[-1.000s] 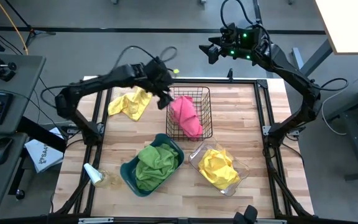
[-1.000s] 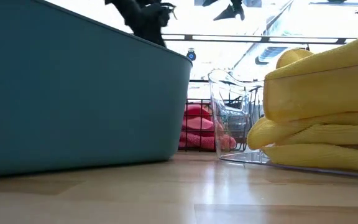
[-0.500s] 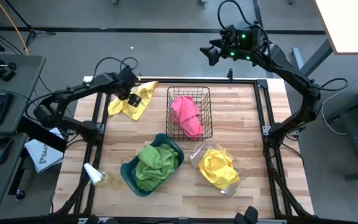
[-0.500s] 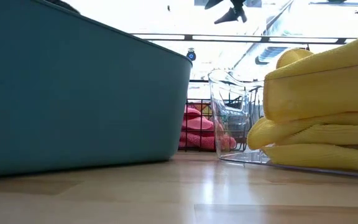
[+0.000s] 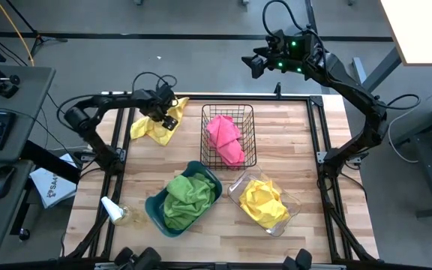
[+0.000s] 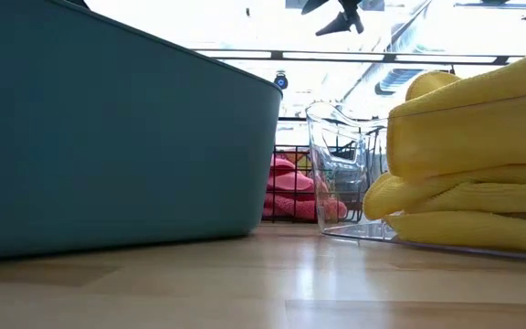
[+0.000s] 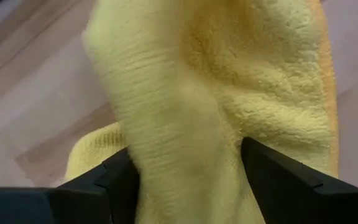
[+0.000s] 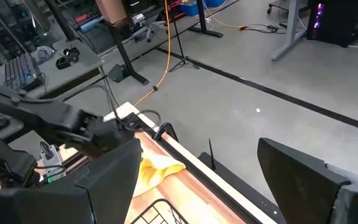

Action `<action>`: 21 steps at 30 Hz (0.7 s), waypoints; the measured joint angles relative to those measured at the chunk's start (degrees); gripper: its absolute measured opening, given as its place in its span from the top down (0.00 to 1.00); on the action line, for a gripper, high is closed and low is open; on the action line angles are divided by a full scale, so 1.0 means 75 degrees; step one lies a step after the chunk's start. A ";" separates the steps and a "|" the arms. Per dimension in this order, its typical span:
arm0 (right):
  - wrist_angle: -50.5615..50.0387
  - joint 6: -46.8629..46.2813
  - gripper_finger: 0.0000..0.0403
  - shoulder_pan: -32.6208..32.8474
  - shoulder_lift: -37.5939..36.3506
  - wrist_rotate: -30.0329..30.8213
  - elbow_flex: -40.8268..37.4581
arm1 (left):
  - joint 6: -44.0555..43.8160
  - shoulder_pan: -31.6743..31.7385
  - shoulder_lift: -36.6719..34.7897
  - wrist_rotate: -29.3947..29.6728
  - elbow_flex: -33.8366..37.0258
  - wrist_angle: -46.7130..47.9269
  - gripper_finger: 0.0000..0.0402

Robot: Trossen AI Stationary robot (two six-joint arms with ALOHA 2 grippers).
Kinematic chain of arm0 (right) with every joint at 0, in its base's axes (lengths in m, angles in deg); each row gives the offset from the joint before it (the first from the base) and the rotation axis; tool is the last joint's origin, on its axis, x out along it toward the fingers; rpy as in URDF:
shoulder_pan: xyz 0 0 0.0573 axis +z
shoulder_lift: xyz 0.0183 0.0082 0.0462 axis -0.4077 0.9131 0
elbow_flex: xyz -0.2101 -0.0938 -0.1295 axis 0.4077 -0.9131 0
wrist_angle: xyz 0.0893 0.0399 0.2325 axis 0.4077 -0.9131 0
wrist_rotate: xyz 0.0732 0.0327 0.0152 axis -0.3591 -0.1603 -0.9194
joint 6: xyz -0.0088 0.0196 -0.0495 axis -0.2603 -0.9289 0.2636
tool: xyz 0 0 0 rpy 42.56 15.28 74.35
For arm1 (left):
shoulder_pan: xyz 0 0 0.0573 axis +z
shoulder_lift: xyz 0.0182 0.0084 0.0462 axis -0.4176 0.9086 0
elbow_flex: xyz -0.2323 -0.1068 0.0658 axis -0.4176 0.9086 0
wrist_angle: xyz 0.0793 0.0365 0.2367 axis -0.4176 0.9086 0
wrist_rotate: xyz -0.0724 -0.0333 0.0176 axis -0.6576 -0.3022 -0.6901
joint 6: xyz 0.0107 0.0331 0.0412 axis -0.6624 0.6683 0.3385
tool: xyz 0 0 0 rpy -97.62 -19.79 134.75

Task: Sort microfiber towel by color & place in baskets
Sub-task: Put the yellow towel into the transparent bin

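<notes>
A wooden table seen from above holds three baskets and a loose towel. The left gripper is down on a crumpled yellow towel that lies near the far left corner of the table; in the left wrist view its two dark fingers are spread, one on each side of a raised fold of the yellow cloth, with the fold between them. A black wire basket sits at the middle of the far half of the table and holds a pink towel. Nearer the front edge, a teal bin holds a green towel, and just beside it toward the right a clear bin holds another yellow towel. The right gripper hangs high beyond the far edge of the table, well apart from everything, with its fingers spread wide and empty.
</notes>
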State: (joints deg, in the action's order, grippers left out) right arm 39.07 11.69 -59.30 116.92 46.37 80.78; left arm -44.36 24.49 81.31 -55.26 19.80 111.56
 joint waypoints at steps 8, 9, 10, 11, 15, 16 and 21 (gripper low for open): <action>0.0001 -0.0166 0.21 0.0039 0.0003 -0.0034 0.0000 | 0.0186 -0.0270 -0.0155 -0.0344 0.0020 0.0154 0.71; 0.0003 -0.0160 0.21 0.0056 0.0003 -0.0038 0.0000 | 0.0220 -0.0333 -0.0389 -0.0485 0.0044 0.0220 0.81; 0.0000 -0.0131 0.21 0.0074 0.0003 -0.0038 0.0000 | 0.0251 -0.0384 -0.0708 -0.0682 0.0041 0.0191 0.90; 0.0000 -0.0100 0.21 0.0098 0.0003 -0.0041 0.0000 | 0.0217 -0.0429 -0.1081 -0.0837 0.0014 0.0143 0.95; -0.0136 0.0179 0.21 0.0250 0.0006 -0.0121 0.0000 | -0.0072 -0.0585 -0.2816 -0.1243 -0.0223 0.0267 0.95; -0.0185 0.0274 0.21 0.0297 0.0026 -0.0183 0.0000 | -0.0108 -0.0631 -0.3245 -0.1358 -0.0402 0.0221 0.97; -0.0200 0.0741 0.21 0.0541 0.0329 -0.1191 0.0000 | 0.0155 -0.0976 -0.4542 -0.2114 -0.1575 -0.0292 0.99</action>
State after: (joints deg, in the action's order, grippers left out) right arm 37.56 17.25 -55.25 119.39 37.43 80.78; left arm -43.20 17.16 47.24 -71.12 7.99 109.36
